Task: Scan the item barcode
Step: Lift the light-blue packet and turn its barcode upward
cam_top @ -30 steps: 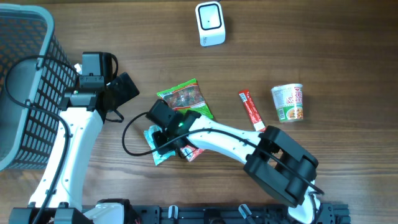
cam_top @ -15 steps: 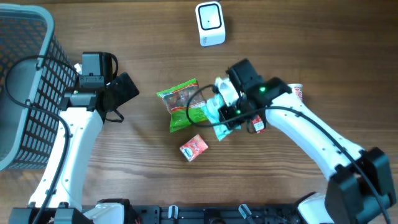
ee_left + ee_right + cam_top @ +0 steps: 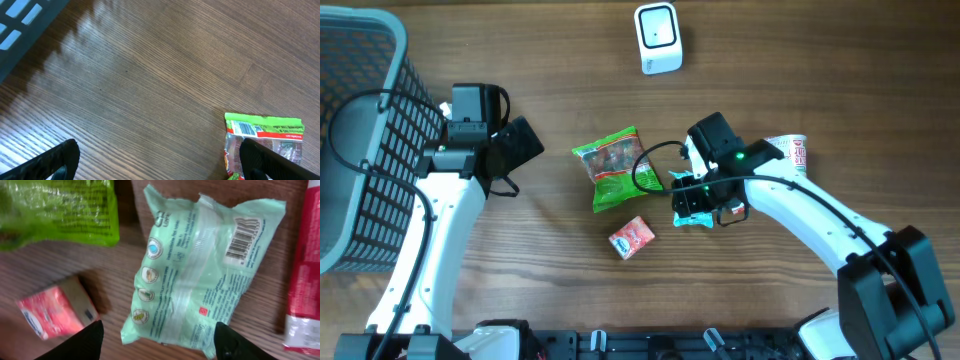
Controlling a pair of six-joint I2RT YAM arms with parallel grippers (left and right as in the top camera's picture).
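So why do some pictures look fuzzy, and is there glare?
Right wrist view: the pale mint plastic pouch is sharp, with sheen along its seam; the small red carton is blurred. Left wrist view: the brown wooden table is crisp, shadowed top left. Overhead view: even, soft light.

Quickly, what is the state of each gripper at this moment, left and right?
Left gripper: open, holding nothing.
Right gripper: open; the mint-green packet lies between its fingers, apparently not gripped.

Top-down overhead; wrist views close, downward.
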